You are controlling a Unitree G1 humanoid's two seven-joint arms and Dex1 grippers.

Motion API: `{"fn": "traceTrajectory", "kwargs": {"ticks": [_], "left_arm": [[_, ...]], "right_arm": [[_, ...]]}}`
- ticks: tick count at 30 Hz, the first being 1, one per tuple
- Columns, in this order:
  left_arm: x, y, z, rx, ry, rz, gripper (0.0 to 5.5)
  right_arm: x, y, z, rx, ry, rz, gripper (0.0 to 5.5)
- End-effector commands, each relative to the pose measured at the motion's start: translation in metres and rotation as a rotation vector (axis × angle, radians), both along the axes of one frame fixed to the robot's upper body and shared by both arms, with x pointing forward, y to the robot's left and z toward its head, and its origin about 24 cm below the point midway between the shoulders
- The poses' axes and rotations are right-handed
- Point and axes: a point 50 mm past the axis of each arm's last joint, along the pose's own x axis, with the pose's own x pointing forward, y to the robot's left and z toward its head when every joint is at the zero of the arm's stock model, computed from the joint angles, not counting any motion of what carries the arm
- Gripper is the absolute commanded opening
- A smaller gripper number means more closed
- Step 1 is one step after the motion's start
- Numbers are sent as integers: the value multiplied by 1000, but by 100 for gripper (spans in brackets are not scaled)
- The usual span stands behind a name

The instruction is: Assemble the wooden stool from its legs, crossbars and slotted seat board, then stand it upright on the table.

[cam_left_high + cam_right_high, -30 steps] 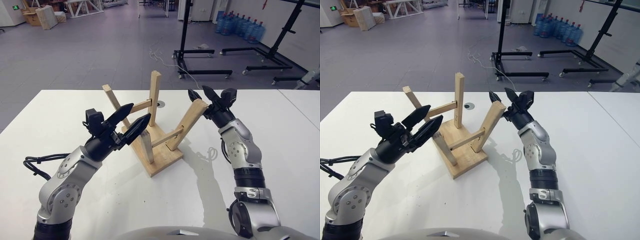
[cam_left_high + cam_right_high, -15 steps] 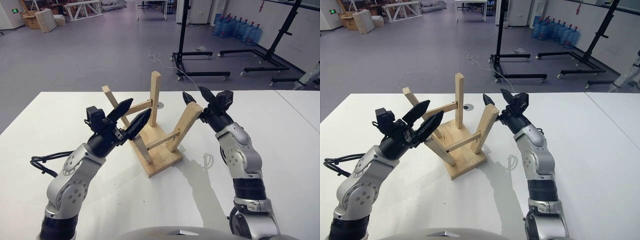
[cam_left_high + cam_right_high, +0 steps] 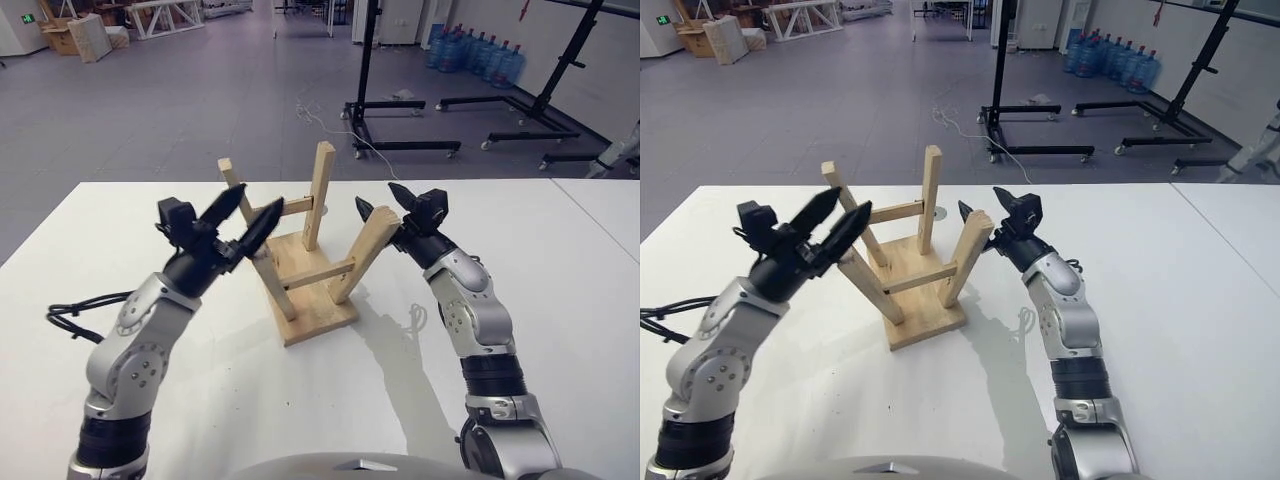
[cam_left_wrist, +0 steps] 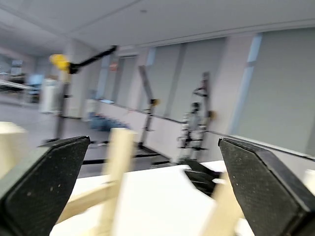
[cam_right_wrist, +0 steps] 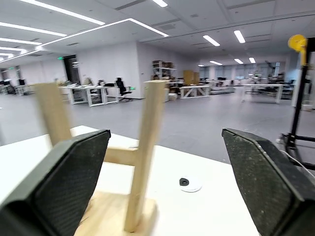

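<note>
Grey-floored hall behind, with black wheeled stands point(image 3: 400, 100) and a row of blue water bottles point(image 3: 470, 45) by the far wall. In front, a white table point(image 3: 200, 390), with a thin pale cable point(image 3: 418, 318) lying on the floor behind it.

Left gripper point(image 3: 253, 202): fingers point(image 4: 44, 187) spread wide, nothing clasped, raised beside the stool's two left-hand legs near their upper ends. Touching or not, impossible to tell. In the left wrist view, one leg standing farther off in the gap between the two dark fingers.

Right gripper point(image 3: 377, 196): fingers point(image 5: 64, 187) likewise parted wide and holding nothing, tips right at the top end of the right-hand leg point(image 3: 365, 250), both behind it. Contact not clear.

Near the middle of the table, between the two arms, the wooden stool point(image 3: 910, 285), upside down. Seat board point(image 3: 318, 312) flat on the tabletop. Four legs point(image 3: 321, 190) pointing up and splaying outward. Crossbars point(image 3: 318, 272) joining legs partway up. Pale, bare wood throughout.
</note>
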Motion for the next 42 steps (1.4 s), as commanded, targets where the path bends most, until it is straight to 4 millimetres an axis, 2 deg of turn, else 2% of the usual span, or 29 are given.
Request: {"fn": "traceTrajectory", "kwargs": {"ticks": [1, 4, 7, 9, 11, 14, 18, 23, 27, 30, 33, 36, 40, 42], "left_arm": [[-2, 19, 26, -16, -73, 32, 479], [-6, 34, 32, -43, -91, 63, 479], [-10, 41, 25, -31, -62, 90, 479], [-12, 44, 14, -7, -13, 107, 479], [-14, 45, 6, 13, 16, 123, 479], [-16, 44, 1, 31, 29, 135, 479], [-14, 41, -3, 61, 49, 122, 479], [-10, 40, -5, 84, 64, 98, 479], [-8, 37, -8, 106, 76, 79, 479], [-8, 35, -11, 113, 81, 74, 479], [-8, 32, -12, 115, 80, 69, 479], [-9, 32, -13, 119, 76, 77, 479], [-11, 32, -14, 120, 72, 87, 479], [-12, 32, -15, 121, 73, 92, 479]], "right_arm": [[5, -25, -6, -91, -12, -104, 420], [-3, -50, -17, -159, 14, -168, 420], [-21, -61, -33, -225, 95, -88, 420], [-48, -58, -43, -189, 214, 78, 420], [-77, -44, -45, -144, 304, 257, 420], [-95, -25, -45, -97, 369, 350, 420], [-89, 6, -54, -51, 420, 270, 420], [-77, 33, -66, -39, 445, 181, 420], [-66, 41, -74, -54, 429, 77, 420], [-56, 34, -80, -95, 411, -76, 420], [-44, 13, -86, -141, 389, -285, 420], [-42, -10, -96, -219, 383, -415, 420], [-38, -35, -99, -287, 347, -476, 420], [-39, -38, -93, -266, 311, -381, 420]]}}
